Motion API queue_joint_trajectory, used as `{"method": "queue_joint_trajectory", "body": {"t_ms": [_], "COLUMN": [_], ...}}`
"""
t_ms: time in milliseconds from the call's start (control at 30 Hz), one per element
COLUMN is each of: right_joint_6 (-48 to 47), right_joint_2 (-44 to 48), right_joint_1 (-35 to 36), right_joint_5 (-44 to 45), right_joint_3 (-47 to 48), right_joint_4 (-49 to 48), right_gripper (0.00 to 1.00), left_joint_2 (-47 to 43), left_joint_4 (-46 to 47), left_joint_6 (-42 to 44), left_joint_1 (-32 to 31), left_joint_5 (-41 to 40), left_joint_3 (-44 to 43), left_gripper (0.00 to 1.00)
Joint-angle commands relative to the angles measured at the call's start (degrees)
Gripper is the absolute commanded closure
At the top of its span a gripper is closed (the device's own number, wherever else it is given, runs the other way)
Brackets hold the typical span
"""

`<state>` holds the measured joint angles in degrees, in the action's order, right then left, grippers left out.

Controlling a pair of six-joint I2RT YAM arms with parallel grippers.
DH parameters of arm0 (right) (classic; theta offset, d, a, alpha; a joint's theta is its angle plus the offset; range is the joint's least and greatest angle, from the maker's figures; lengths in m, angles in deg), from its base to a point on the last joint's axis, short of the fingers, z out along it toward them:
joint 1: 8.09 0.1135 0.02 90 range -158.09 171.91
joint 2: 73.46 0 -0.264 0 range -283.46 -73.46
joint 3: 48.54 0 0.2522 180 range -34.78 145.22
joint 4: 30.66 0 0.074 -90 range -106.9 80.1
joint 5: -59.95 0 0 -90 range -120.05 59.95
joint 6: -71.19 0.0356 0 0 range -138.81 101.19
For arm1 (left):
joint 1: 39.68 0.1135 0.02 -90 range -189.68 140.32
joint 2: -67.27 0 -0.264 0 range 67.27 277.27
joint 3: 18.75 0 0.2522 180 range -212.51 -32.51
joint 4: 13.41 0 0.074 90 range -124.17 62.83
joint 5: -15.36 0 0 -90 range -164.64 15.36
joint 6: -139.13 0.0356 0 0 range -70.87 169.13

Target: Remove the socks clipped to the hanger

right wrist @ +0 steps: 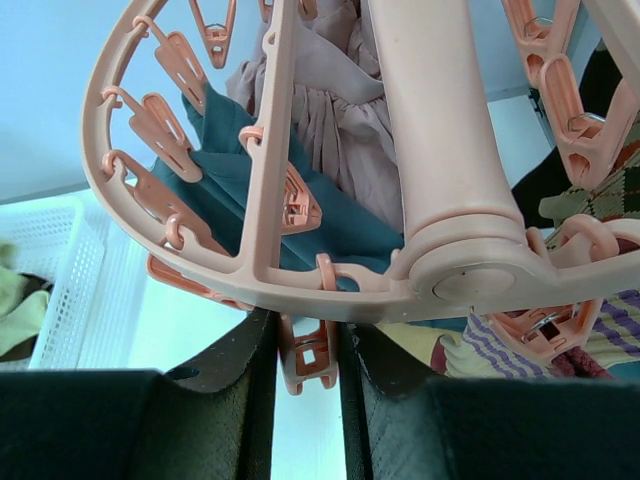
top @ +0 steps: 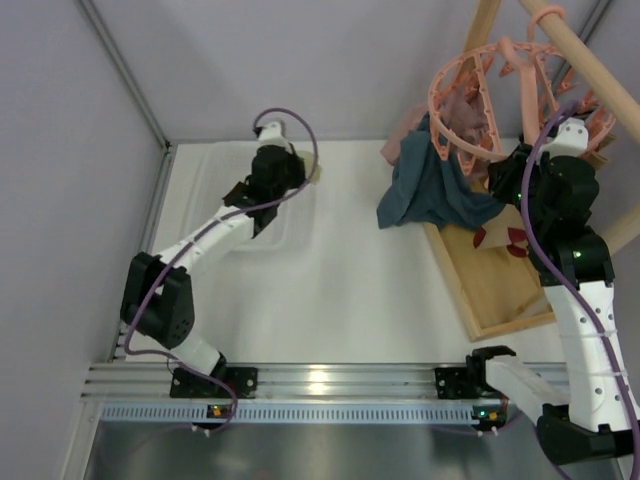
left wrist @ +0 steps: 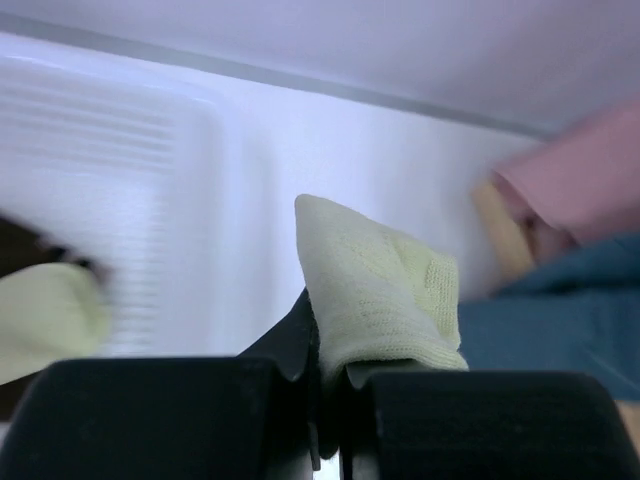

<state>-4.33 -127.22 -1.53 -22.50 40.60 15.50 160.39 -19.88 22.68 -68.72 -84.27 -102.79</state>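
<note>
The salmon-pink hanger (top: 480,90) hangs from the wooden pole at the back right; it fills the right wrist view (right wrist: 440,270). My right gripper (top: 510,175) is under it, its fingers closed on one dangling clip (right wrist: 308,355). A purple-striped sock (right wrist: 500,345) and a patterned sock (right wrist: 610,190) hang at the right of that view. A pale cloth with red patches lies on the wooden board. My left gripper (top: 270,180) is over the white basket (top: 285,225), shut on a cream-yellow sock (left wrist: 380,290). Another cream sock (left wrist: 45,315) lies in the basket.
A big teal-blue cloth (top: 440,190) and a dusty-pink garment (top: 400,140) hang beside the hanger. The wooden frame board (top: 500,290) lies at the right. A wall and a metal rail border the table's left side.
</note>
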Motion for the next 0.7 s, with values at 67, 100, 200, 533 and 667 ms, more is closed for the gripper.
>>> {"method": "queue_joint_trajectory", "body": {"t_ms": [67,100,200,533,667], "right_joint_6": [1.51,1.52,1.52,1.78,2.13], "right_joint_2": [0.06,-0.12,-0.12,-0.3,-0.38], "right_joint_1": [-0.68,-0.59,-0.59,-0.59,-0.59], "right_joint_5": [-1.75,-1.92,-2.19,-3.24,-3.77], "right_joint_3": [0.12,0.21,0.21,-0.14,-0.4], "right_joint_4": [-3.4,-3.49,-3.4,-3.57,-3.75], "right_gripper": [1.0,1.0,1.0,1.0,1.0], "left_joint_2": [-4.0,-3.57,-1.02,1.63,-2.06], "left_joint_4": [-12.55,-13.78,-19.32,-23.37,-23.2], "left_joint_6": [-7.63,-8.77,-14.74,-19.68,-18.03], "left_joint_1": [12.75,13.91,16.28,17.87,16.74], "left_joint_5": [-11.64,-13.29,-18.65,-18.49,-21.39], "left_joint_3": [3.83,3.75,2.52,1.9,1.64], "left_gripper": [1.0,1.0,1.0,0.02,0.02]}}
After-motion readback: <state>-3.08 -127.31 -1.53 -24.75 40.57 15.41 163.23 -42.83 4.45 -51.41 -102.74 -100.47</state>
